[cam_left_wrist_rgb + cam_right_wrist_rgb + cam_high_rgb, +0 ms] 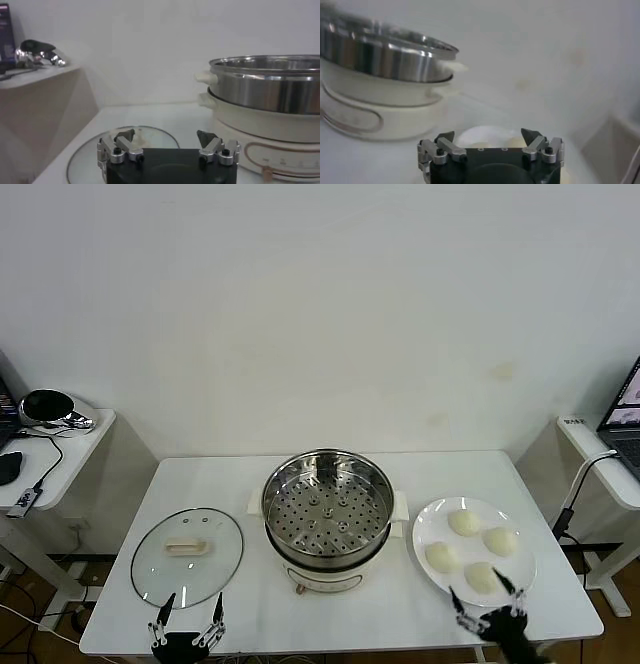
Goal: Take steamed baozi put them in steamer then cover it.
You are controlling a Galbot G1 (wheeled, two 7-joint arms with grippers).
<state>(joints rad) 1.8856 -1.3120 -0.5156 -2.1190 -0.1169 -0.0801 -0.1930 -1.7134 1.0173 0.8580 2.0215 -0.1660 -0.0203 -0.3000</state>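
Note:
The steamer (328, 509) stands at the table's middle, its shiny pot with the hole-dotted tray on a cream base; it also shows in the left wrist view (265, 100) and the right wrist view (380, 75). Several cream-white baozi (464, 522) lie on a white plate (428, 526) to its right. The clear glass cover (187, 554) with its cream handle lies flat to its left. My left gripper (187, 621) is open and empty at the cover's near edge (125, 145). My right gripper (487, 602) is open and empty at the plate's near edge, with a baozi (482, 137) just beyond its fingers.
A side table (55, 446) with a shiny metal object (48, 409) and cables stands at the far left. Another side table (605, 459) with a laptop stands at the far right. The white table (200, 484) ends at a front edge close to both grippers.

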